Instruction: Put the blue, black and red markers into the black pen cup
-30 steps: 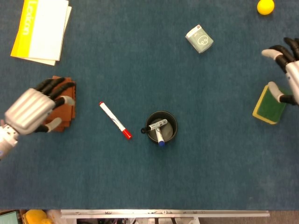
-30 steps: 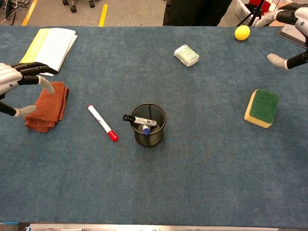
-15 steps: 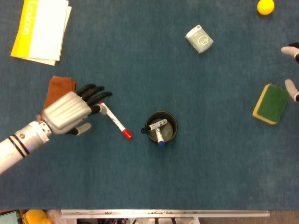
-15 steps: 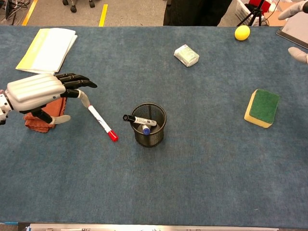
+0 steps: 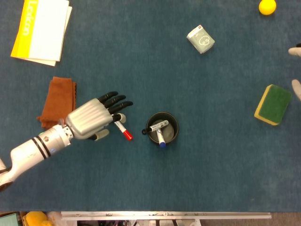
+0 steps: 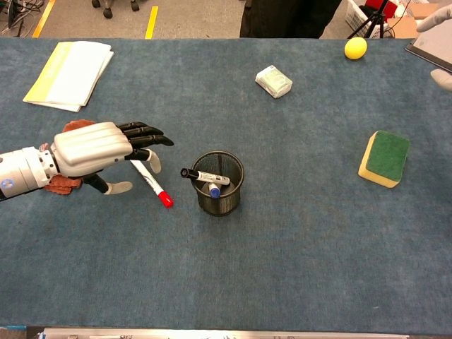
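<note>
Blue felt covers the whole counter [image 6: 296,268], and everything I work with lies on it. My left hand [image 5: 94,120] hangs over the white barrel of the red marker [image 5: 123,131], fingers spread apart and closed on nothing; whether they touch the barrel I cannot tell. My right hand [image 6: 439,49] shows only as a sliver at the far right edge, well apart from the job, and I cannot tell how its fingers stand.

Behind my left hand lies the rust cloth [image 5: 57,99], and further back the yellow booklet [image 5: 41,29] (neither is my concern).

Just right of the red marker stands the black pen cup [image 6: 219,185]. Inside it the black marker [image 6: 203,175] and the blue marker [image 6: 214,190] already lean, so two of three are done. Only the red marker is left, its red cap pointing toward the cup.
</note>
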{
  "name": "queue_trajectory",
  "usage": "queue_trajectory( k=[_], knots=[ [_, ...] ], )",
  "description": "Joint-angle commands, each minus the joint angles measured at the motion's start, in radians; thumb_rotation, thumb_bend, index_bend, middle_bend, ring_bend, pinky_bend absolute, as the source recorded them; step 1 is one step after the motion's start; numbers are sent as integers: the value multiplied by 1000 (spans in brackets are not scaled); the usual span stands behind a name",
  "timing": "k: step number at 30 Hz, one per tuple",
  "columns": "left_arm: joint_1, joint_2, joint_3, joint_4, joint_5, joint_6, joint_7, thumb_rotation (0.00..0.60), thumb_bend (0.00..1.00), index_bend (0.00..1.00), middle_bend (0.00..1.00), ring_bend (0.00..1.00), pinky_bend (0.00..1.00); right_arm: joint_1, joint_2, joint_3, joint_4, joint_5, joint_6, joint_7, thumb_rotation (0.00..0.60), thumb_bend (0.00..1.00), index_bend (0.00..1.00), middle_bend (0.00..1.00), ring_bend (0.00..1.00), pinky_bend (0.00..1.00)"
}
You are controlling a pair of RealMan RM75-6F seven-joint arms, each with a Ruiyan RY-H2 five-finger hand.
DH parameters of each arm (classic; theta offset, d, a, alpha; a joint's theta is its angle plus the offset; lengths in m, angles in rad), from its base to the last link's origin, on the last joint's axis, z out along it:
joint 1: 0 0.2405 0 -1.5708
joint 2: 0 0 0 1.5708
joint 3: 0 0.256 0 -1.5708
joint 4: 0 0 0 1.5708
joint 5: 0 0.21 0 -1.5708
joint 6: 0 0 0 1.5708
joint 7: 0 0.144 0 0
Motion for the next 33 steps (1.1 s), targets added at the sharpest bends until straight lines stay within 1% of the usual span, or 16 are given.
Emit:
queue_trajectory(
  k=[1, 8, 18, 28, 33],
  knots=[
    [-9, -20, 0, 4, -20, -17, 12, 600, 331, 329, 68, 0, 83, -5, 0, 2, 5, -4, 0, 8, 600, 346, 265, 222, 0, 0],
    [-28, -58, -6, 12, -60, -56, 57, 600, 332, 331, 68, 0, 83, -17, 5, 11, 15, -10, -3, 34, 600, 345, 265, 222, 0, 0],
    [-37, -82, 7, 8, -104, -93, 110, 600, 332, 341, 68, 0, 82, -31, 9, 21, 24, -15, -5, 54, 600, 345, 265, 222, 0, 0],
    [-31, -118, 16, 18, -129, -86, 129, 600, 332, 343, 69, 0, 83, -47, 18, 27, 27, -23, -4, 73, 600, 345, 268, 222, 0, 0],
    [-30, -130, 22, 20, -136, -84, 136, 600, 332, 375, 69, 0, 83, -54, 24, 29, 28, -25, -2, 80, 600, 345, 268, 222, 0, 0]
  ],
)
